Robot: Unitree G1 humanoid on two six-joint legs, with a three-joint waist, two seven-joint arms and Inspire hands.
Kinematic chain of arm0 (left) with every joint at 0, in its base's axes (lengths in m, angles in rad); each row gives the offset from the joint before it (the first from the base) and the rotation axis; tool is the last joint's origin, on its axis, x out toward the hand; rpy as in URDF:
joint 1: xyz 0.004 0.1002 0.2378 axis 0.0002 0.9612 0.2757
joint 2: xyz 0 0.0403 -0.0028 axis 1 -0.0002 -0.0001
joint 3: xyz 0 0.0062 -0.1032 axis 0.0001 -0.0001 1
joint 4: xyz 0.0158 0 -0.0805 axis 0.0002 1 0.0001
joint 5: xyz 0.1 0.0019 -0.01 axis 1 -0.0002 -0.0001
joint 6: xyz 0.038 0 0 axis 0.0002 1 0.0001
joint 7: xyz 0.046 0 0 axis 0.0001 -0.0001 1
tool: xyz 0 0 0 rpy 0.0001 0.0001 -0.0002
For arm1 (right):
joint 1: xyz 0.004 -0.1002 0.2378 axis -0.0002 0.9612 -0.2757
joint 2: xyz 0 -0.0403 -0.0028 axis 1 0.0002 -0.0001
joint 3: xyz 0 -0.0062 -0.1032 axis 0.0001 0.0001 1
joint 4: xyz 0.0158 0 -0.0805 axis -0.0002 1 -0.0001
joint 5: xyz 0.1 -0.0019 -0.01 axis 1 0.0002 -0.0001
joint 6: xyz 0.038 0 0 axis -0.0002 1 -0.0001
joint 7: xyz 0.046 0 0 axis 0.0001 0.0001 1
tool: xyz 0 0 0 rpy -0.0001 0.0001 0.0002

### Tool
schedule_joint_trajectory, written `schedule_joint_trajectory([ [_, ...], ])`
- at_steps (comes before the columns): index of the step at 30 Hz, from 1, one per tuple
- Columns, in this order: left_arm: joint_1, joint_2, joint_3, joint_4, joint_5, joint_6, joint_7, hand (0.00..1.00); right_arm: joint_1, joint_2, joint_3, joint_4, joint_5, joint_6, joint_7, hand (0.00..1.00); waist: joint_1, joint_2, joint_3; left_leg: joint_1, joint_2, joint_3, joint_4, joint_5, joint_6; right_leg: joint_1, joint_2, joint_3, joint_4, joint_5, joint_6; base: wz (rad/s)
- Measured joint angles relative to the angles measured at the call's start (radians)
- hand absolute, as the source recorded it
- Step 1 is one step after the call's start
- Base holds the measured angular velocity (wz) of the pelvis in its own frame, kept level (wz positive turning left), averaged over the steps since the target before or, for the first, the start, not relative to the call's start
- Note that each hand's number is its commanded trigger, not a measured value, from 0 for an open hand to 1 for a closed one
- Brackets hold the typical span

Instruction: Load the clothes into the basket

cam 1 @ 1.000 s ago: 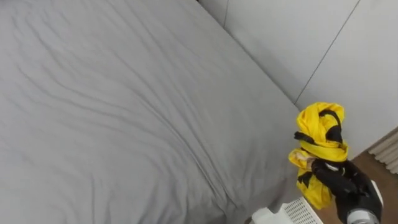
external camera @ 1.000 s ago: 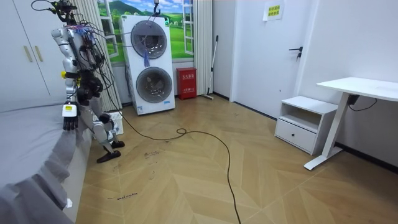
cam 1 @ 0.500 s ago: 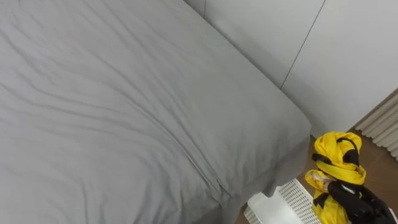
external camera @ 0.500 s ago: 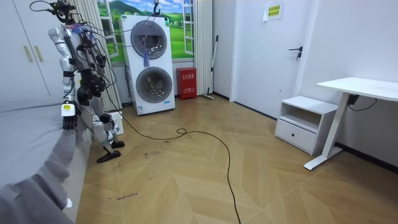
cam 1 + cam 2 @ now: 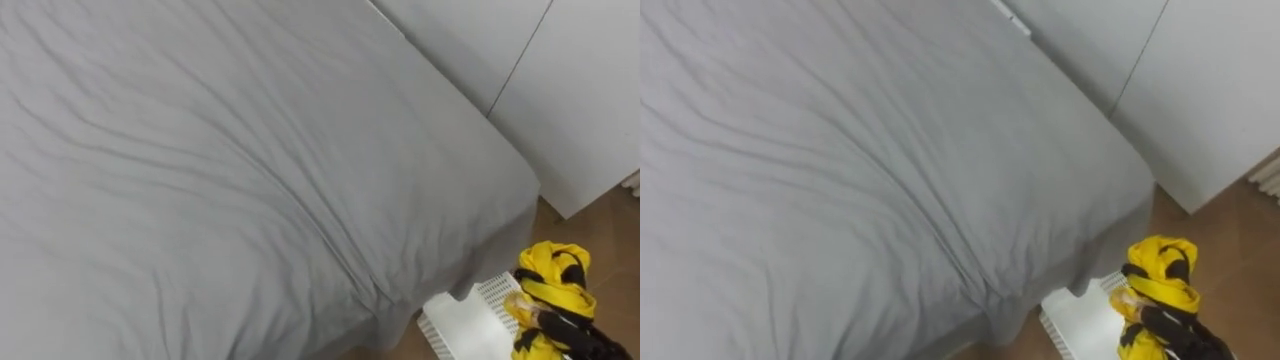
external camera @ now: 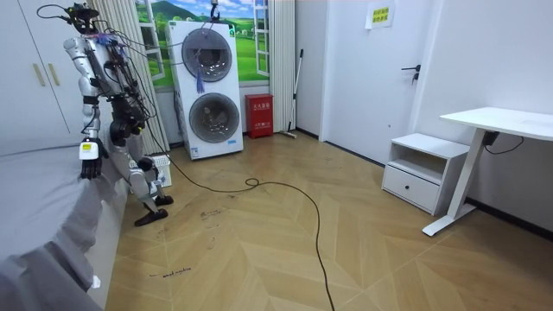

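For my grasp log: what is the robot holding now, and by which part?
Its right hand holds a yellow and black garment, fingers curled round the lower part of the bunch.

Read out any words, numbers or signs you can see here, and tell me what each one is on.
Nothing here can be read.
The yellow-green sign at the top of the room view: print too small to read.
The red box beside the washing machines: markings too small to read.
The yellow garment: black patches, no legible letters.
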Motion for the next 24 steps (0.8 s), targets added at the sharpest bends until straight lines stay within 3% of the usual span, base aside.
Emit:
schedule_joint_trajectory([
  [1, -0.008, 0.001, 0.0, -0.002, 0.0, 0.0, 0.0, 0.0, -0.003, -0.001, 0.0, 0.01, -0.001, 0.0, 0.0, 0.0, 0.006, -0.001, 0.0006, -0.008, -0.002, -0.004, -0.002, 0.003, 0.001, -0.007, -0.002, -0.004, 0.0, 0.0, 0.0, 0.13],
  [7, -0.037, 0.002, -0.014, -0.004, -0.002, 0.0, 0.0, 0.0, -0.015, -0.004, 0.027, 0.049, 0.008, -0.008, -0.001, 0.0, 0.007, -0.016, 0.0103, -0.042, -0.009, -0.03, 0.001, 0.009, 0.005, -0.027, -0.011, -0.037, 0.001, -0.005, 0.001, 0.16],
  [20, -0.058, 0.009, -0.041, -0.003, -0.002, -0.006, 0.0, 0.0, -0.043, -0.007, 0.038, 0.118, 0.008, -0.026, 0.0, 0.0, 0.007, -0.02, 0.012, -0.071, -0.013, -0.051, 0.004, 0.018, 0.01, -0.055, -0.02, -0.055, 0.012, -0.011, 0.005, 0.05],
  [24, -0.06, 0.012, -0.042, -0.005, -0.002, -0.006, 0.0, 0.0, -0.042, -0.01, 0.038, 0.12, 0.008, -0.026, -0.008, 0.0, 0.006, -0.015, 0.0092, -0.08, -0.014, -0.05, 0.008, 0.018, 0.01, -0.068, -0.019, -0.053, 0.014, -0.011, 0.004, -0.02],
])
